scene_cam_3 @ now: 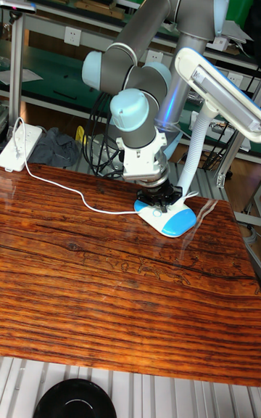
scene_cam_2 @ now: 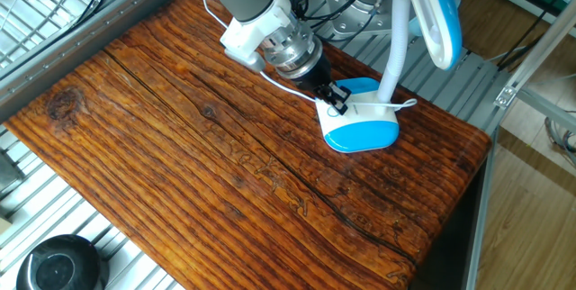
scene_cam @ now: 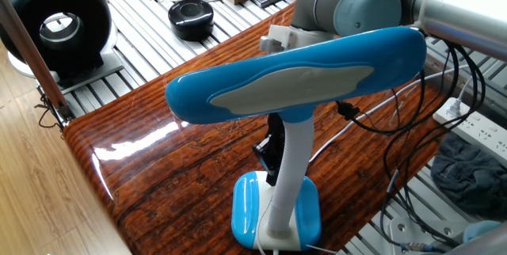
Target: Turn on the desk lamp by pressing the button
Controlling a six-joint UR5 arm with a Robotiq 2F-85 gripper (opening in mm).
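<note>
The gripper [scene_cam_2: 335, 103] sat low over the white top of the desk lamp's [scene_cam_2: 360, 121] base, fingertips at or just above it, pressed together. The lamp stood near the table's [scene_cam_2: 180, 164] edge, its head [scene_cam: 297, 77] unlit. Done well, the press would go straight down on the button, gently, so the light base did not tip or slide toward the edge.

Glossy sky-blue desk lamp [scene_cam: 293, 77] with pale grey-white panel, white neck; reddish-brown, dark-grained wooden tabletop [scene_cam_2: 180, 164] beneath the black pincer [scene_cam_2: 335, 102].
</note>
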